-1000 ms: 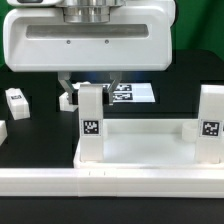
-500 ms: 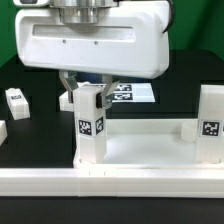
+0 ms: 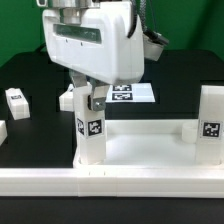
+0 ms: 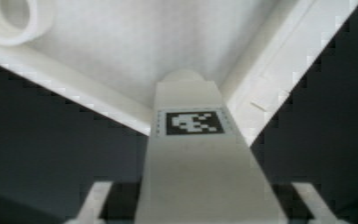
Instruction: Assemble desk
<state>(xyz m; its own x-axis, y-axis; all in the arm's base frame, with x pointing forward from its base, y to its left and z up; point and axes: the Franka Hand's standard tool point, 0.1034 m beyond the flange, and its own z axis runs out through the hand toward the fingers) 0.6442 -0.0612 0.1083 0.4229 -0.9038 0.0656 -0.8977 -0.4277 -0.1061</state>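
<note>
The white tray-like tabletop (image 3: 150,178) lies in front with two square tagged legs standing in it. My gripper (image 3: 84,97) is turned at an angle and sits over the top of the leg (image 3: 92,130) on the exterior view's left. In the wrist view that leg (image 4: 197,120) runs between my fingers (image 4: 96,200). My gripper (image 4: 197,205) is closed around it and grips it. The tabletop's inner face (image 4: 123,55) and a round socket (image 4: 5,20) lie beyond. The second leg (image 3: 210,125) stands at the right.
The marker board (image 3: 138,93) lies flat behind the tabletop. A small white block with dark marks (image 3: 16,102) sits on the black table at the exterior view's left, and another white piece (image 3: 3,130) shows at the left edge.
My hand has turned about its axis over the left leg. The leg's tag now looks slightly skewed.
</note>
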